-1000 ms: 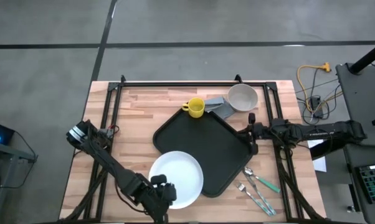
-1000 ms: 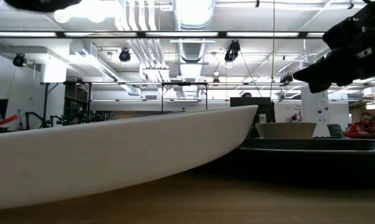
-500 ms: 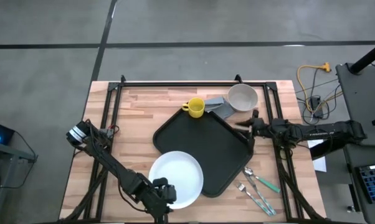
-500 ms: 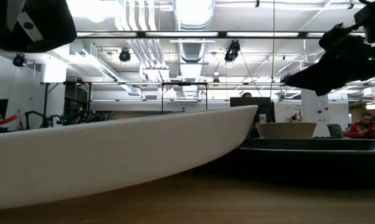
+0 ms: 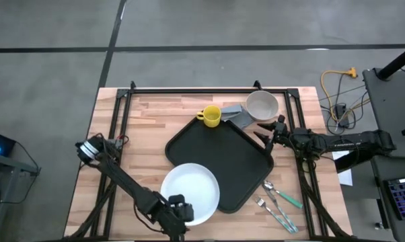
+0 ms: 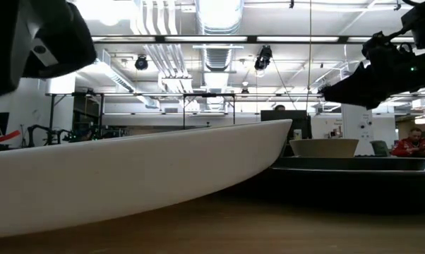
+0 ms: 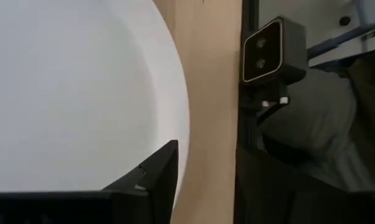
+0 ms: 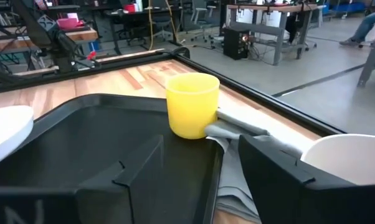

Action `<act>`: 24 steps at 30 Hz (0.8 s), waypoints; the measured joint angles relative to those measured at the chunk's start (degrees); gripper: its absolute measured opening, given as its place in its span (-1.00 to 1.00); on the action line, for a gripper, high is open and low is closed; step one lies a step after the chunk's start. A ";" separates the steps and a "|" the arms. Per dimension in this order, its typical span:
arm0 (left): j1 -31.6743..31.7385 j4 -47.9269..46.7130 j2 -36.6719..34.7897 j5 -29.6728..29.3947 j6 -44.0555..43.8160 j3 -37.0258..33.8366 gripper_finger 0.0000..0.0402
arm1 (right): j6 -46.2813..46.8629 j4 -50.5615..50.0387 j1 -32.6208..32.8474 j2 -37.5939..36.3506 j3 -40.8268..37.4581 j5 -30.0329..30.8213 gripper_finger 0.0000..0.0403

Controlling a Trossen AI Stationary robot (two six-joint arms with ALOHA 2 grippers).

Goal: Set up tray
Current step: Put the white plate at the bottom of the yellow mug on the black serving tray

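Spanning wooden table (image 5: 145, 134), lab behind

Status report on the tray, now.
Left gripper open at the plate's edge. Right gripper open over the tray's corner. Plate overlaps tray.

You have the tray (image 5: 219, 158) lying flat near the middle of the table (image 5: 149, 121), turned diagonally to its edges. It's large, black, rectangular, with rounded corners and a low raised rim. Its corner toward the table's front edge is in plain view.
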 joint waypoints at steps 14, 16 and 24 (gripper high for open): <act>-0.15 -27.79 14.45 -2.23 5.19 25.15 -0.27 | 0.93 -2.44 0.00 0.00 0.00 -4.63 0.03; -0.15 -30.67 16.92 -2.23 5.66 28.10 -0.27 | 0.93 -2.48 0.00 -0.02 0.00 -4.59 0.03; -0.15 -36.88 21.00 -3.22 5.65 33.64 -0.27 | 0.93 -2.89 0.00 0.00 0.02 -5.48 0.03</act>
